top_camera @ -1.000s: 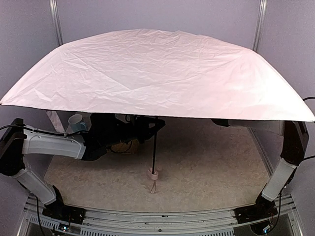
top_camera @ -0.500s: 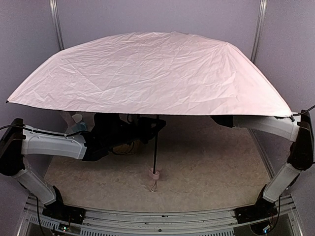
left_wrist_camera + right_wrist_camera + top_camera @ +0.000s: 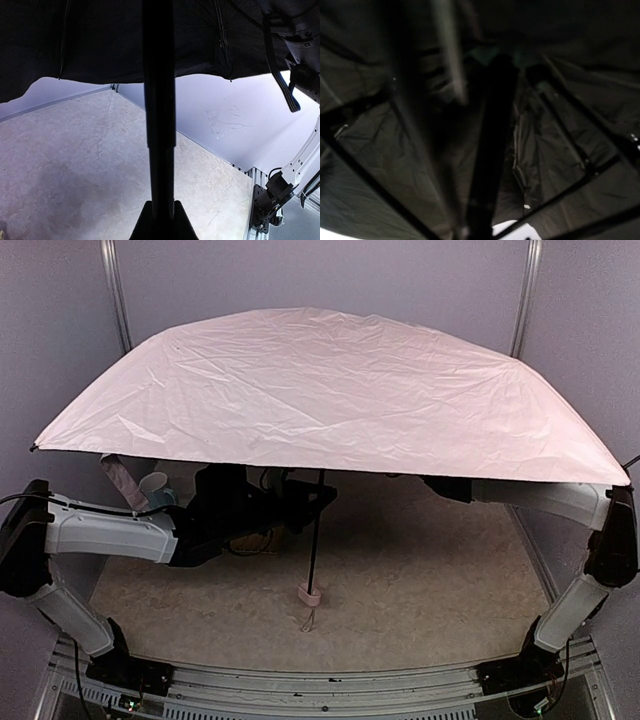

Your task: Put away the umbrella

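Beige tabletop (image 3: pixel 430 580) sits under the umbrella (image 3: pixel 330 390), held slightly lower than before; left gripper (image 3: pixel 160 220) pinches its shaft (image 3: pixel 159 100), right gripper (image 3: pixel 442 486) unreadable.

Top view: bright, even overhead light, sharp edge to edge; pale sheen on the umbrella (image 3: pixel 330 390), soft shade beneath it across the far table (image 3: pixel 430 560).
Left wrist view: bright table surface, black lining (image 3: pixel 100 40) underexposed, shaft (image 3: pixel 159 100) close and soft-focused, wide-angle bowing at corners.
Right wrist view: very dim, grainy, motion-smeared; two blown-out patches at bottom edge.
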`<state>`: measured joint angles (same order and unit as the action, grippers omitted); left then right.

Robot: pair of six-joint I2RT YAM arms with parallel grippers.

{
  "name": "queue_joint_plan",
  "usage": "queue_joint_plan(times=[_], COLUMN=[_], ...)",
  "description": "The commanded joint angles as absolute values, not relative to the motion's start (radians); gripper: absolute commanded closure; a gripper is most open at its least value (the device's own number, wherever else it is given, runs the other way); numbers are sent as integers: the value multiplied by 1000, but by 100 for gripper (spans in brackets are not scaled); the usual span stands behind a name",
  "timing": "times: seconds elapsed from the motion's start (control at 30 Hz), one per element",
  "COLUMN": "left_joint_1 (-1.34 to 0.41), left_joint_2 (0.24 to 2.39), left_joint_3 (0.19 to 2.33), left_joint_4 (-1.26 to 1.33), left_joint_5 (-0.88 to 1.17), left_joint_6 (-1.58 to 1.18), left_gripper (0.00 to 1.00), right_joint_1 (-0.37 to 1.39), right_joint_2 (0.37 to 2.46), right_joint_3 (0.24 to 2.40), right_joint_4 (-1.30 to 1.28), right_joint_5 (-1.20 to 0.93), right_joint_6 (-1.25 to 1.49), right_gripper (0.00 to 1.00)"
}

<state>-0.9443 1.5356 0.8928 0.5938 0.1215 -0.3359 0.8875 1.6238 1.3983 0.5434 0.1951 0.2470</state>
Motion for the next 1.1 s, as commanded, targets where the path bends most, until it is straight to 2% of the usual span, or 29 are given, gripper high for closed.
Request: queue_joint_plan(times=[0.0, 0.17, 0.33, 0.47, 0.53, 0.73, 1.07], left_joint_1=[-956, -953, -892, -852, -836, -822, -824], left_joint_2=[1532, 1522, 1484, 1487, 1500, 1524, 1583], left_joint_3=[942, 941, 939, 957, 979, 1052, 1130], left_joint_4=[655, 662, 725, 790, 829, 955, 1077], left_joint_5=[119, 123, 155, 159, 191, 295, 314], left_joint_6=[-302, -295, -287, -227, -227, -239, -234], left_gripper=[100, 100, 100, 100, 100, 100, 100], right_joint_1=[894, 894, 893, 906, 927, 944, 959], right_joint_2=[1628, 1628, 1638, 1642, 1634, 1581, 1584], right_joint_3=[1440, 1438, 1452, 1409, 1373, 1208, 1098], right_joint_4=[541, 534, 410, 369, 345, 319, 286], right_joint_5=[234, 199, 36, -183, -215, -157, -105], right_joint_6=[224, 231, 228, 220, 189, 209, 231], right_gripper=[65, 84, 89, 90, 89, 89, 91])
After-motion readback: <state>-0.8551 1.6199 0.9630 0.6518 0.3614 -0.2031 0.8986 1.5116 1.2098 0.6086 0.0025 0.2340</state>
